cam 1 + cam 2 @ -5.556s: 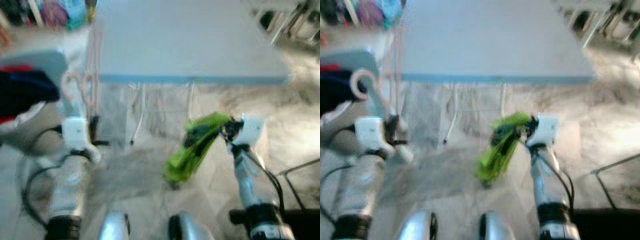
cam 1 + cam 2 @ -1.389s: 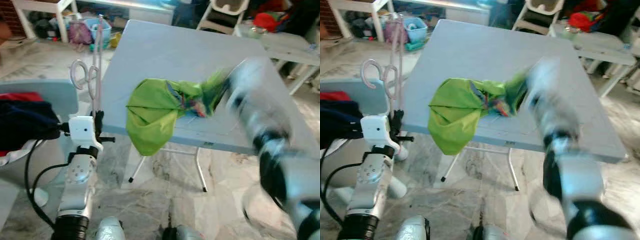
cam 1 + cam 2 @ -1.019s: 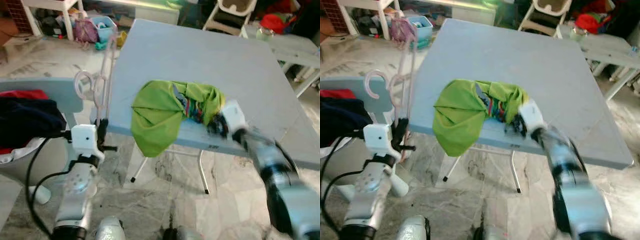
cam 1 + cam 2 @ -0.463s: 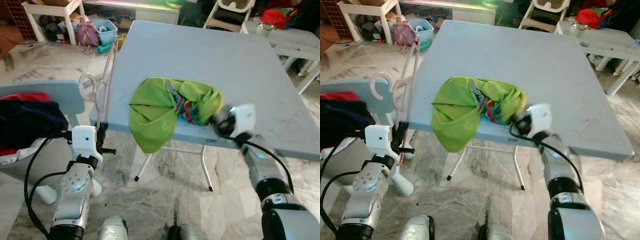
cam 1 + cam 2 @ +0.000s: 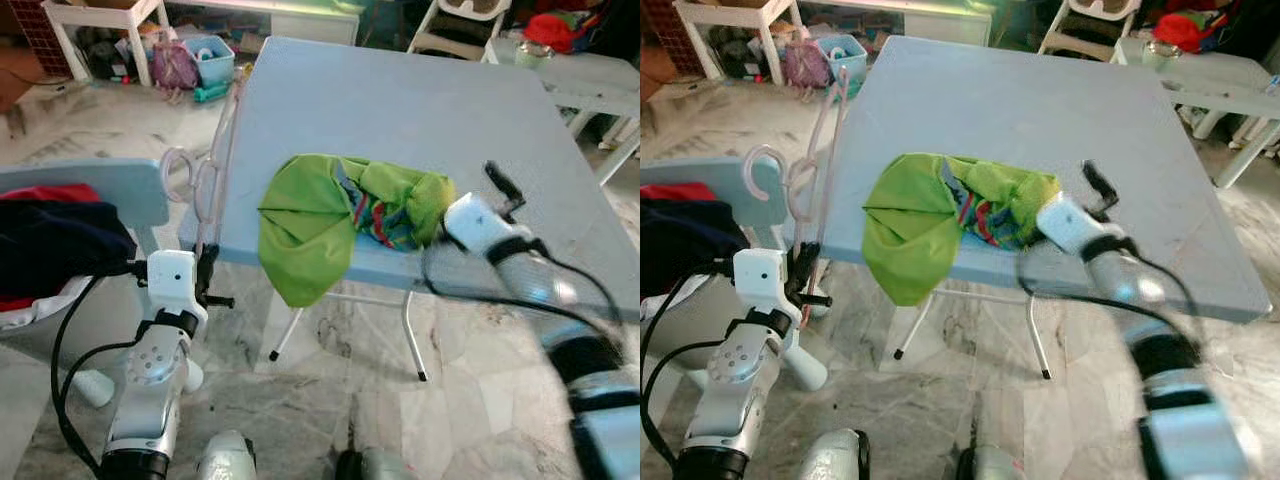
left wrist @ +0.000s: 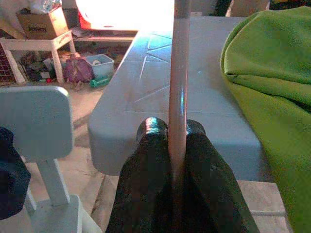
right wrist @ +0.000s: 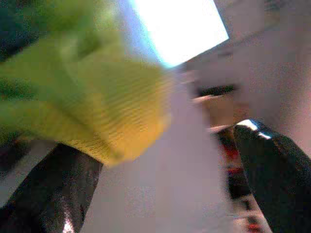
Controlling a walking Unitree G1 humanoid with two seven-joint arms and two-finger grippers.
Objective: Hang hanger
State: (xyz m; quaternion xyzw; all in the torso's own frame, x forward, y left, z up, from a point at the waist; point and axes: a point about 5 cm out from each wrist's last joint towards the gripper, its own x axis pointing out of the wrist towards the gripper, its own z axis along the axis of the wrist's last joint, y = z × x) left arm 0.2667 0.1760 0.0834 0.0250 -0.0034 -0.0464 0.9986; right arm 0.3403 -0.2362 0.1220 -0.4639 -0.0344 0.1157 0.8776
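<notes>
i have just let the green garment [image 5: 330, 225] go: it lies bunched on the near edge of the pale blue table [image 5: 400, 110], one fold hanging over the rim, where seconds ago it dangled from my right gripper [image 7: 160, 160] above the floor. that gripper now sits just beside the cloth's right end, its jaws spread wide and empty, the arm blurred as it moves off. my left gripper [image 6: 170, 141] keeps its jaws pinched narrow on the pink hanger [image 5: 205, 180], held upright off the table's left corner, hook curling near the grey chair [image 5: 90, 195] with dark clothes [image 5: 55, 240] on it. i judge the garment is not yet flat for the hanger; the hanging itself is not yet done.
</notes>
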